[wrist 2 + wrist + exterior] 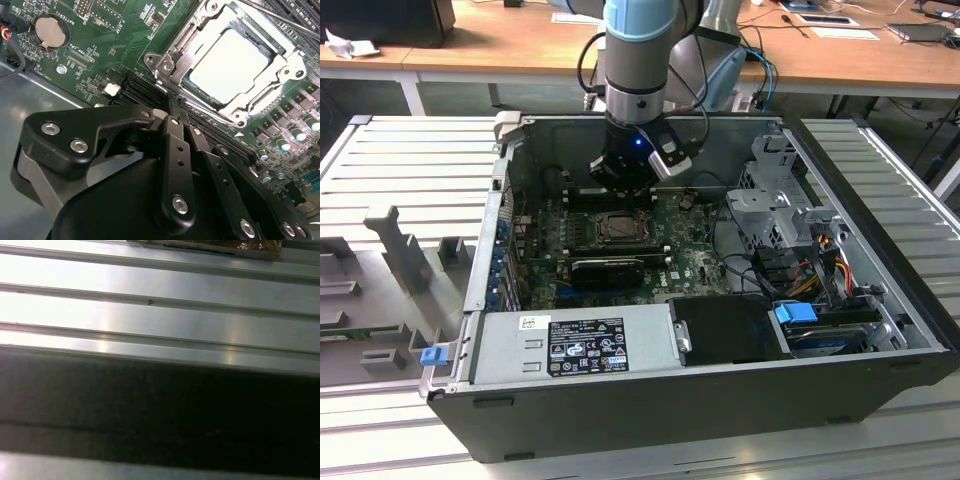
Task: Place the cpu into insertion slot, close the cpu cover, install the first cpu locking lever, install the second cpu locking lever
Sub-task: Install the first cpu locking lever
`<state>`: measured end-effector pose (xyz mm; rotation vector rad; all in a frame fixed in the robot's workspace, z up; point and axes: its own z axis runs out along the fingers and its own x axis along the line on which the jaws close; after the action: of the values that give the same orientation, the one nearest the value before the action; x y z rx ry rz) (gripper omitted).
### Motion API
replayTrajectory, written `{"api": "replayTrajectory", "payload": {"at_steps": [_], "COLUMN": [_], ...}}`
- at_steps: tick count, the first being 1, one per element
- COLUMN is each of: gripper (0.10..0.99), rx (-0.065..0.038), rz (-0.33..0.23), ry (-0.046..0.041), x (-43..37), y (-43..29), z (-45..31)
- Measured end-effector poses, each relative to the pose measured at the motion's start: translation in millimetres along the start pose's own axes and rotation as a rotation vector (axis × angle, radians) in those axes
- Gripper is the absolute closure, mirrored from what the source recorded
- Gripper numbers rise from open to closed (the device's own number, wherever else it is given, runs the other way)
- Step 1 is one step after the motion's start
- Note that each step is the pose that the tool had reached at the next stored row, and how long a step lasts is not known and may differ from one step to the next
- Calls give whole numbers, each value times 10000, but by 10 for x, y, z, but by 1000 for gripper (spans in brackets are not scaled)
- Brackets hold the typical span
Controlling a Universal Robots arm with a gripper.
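Your gripper (176, 107) hovers over the motherboard (115, 30), fingers (172, 145) pressed together, holding nothing. The cpu (231, 64) sits in the insertion slot (618, 228), the cpu cover (197, 37) closed around it.

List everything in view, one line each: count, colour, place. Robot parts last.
computer case: one, dark grey, open on the ribbed metal table.
motherboard: one, green, on the case floor.
cpu: one, silver-grey, seated in the socket.
cpu cover: one, silvery frame, down around the cpu.
coin battery: one, silver, on the motherboard.
power supply: one, grey, at the case's near wall.
table: one, ribbed silver, under the case.
gripper: one, black, fingers together, just short of the cpu cover.
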<state>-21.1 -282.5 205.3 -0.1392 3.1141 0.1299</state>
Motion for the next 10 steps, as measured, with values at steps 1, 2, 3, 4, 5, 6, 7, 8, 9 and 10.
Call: {"api": "replayTrajectory", "payload": {"at_steps": [1,2,3,4,5,6,7,8,9,10], "gripper": [980,980,980,980,980,980,980,980,980,980], "rx": [1,3,4,1,1,1,0,-1,-1,0], "rz": [1,1,2,0,0,-1,0,0,-1,0], "ry": [-1,1,2,2,0,-1,-1,-1,-1,-1], "x": [-2,-2,-2,-3,-3,-3,-2,-2,-2,-1], "y": [-1,-2,-2,-3,-4,-8,-11,-14,-17,-20], "z": [8,11,11,13,14,14,15,15,16,18]}}
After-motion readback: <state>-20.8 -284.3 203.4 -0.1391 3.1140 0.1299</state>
